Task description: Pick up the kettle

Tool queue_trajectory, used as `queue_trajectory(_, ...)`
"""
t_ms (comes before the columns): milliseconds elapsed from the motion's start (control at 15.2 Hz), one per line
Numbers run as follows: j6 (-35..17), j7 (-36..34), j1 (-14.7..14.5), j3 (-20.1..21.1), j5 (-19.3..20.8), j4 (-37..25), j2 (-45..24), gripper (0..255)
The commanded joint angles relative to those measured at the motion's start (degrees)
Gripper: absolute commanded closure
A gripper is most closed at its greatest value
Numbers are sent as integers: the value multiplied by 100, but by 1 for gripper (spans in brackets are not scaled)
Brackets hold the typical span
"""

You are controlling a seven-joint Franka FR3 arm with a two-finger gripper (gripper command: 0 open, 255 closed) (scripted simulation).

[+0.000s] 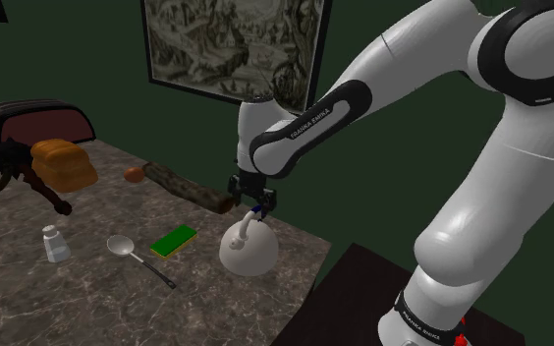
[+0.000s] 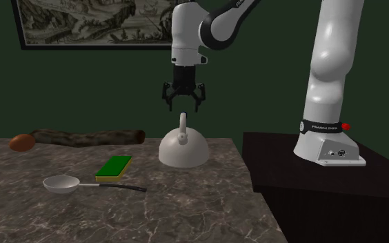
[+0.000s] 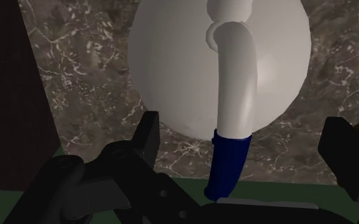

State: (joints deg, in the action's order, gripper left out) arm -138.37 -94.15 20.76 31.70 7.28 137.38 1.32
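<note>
The white kettle (image 2: 183, 153) is seen standing upright on the marble counter (image 2: 186, 207), right of centre in the second exterior view. It is set close to the counter's right-hand edge, beyond which the dark stand (image 2: 283, 162) begins. Only a narrow strip of bare marble is left between the kettle's body and that edge.

The black gripper (image 2: 183, 107) is held straight above the kettle, in the upper middle of that frame, with its tips pointed down at the top of the arched handle (image 3: 237, 83). The fingers (image 3: 147, 137) are spread wide. In the wrist view the handle, white with a blue section nearest the camera, is seen running between them, and neither finger is seen to touch it. Nothing is clasped.

In the shoulder view a green sponge (image 1: 174, 240) is found just left of the kettle, near but apart from it. A spoon (image 1: 121, 246) and a small shaker (image 1: 55, 244) are placed farther left. A long dark log (image 1: 187, 185) is laid along the back of the counter, and its near end is seen close to the gripper. A loaf (image 1: 65, 164) and a toaster (image 1: 39, 120) are set close together at the upper left. Open marble is left across the lower part of that frame, in front of the kettle.
</note>
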Motion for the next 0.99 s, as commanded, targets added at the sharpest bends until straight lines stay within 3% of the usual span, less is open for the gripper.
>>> queue_trajectory(0, -150, -129, 7, 4, 149, 23, -157, 0)
queue_trajectory(198, -265, -219, 7, -3, 263, 52, -267, 0)
queue_trajectory(264, -268, -223, 7, -3, 268, 50, -273, 255)
queue_trajectory(924, -192, -161, 8, 3, 190, 34, -197, 255)
